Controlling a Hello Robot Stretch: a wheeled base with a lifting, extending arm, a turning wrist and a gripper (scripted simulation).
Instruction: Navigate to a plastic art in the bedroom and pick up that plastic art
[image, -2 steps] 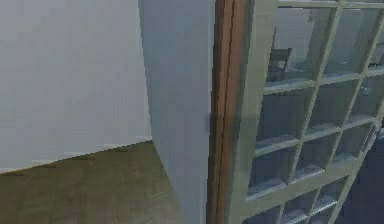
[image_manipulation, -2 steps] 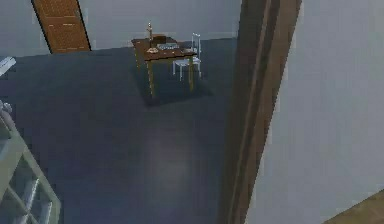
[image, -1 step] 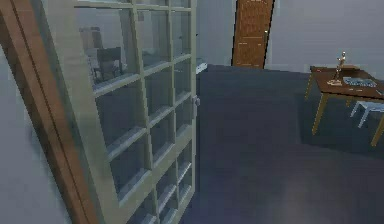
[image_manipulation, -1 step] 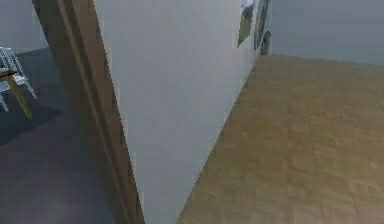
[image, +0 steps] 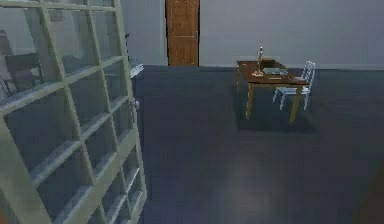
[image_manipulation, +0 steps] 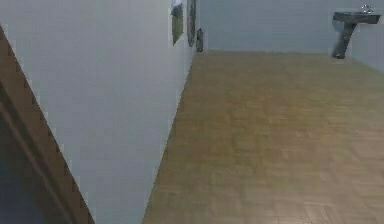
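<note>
In the forward view a paned door (image: 70, 130) stands closest, at the left. Beyond it dark floor (image: 230, 170) runs to a table (image: 268, 80) with a pale chair (image: 297, 88) touching its right side. Farther still, a wood door (image: 182, 32) sits in the back wall.

On the table a small upright thing (image: 260, 60) rises at the near left. It may be the art, though it is too small to tell.

In the arm side view a white wall (image_manipulation: 110, 100) runs along a wood floor (image_manipulation: 280, 140), with a picture (image_manipulation: 178, 22) hung far along it and a dark stand (image_manipulation: 352, 25) at the far right.

I cannot tell the gripper's state.

Plastic art is likely light, stiff and smooth, so it may slip or topple if nudged. A hold low on its slim middle, above the base, looks safest.
</note>
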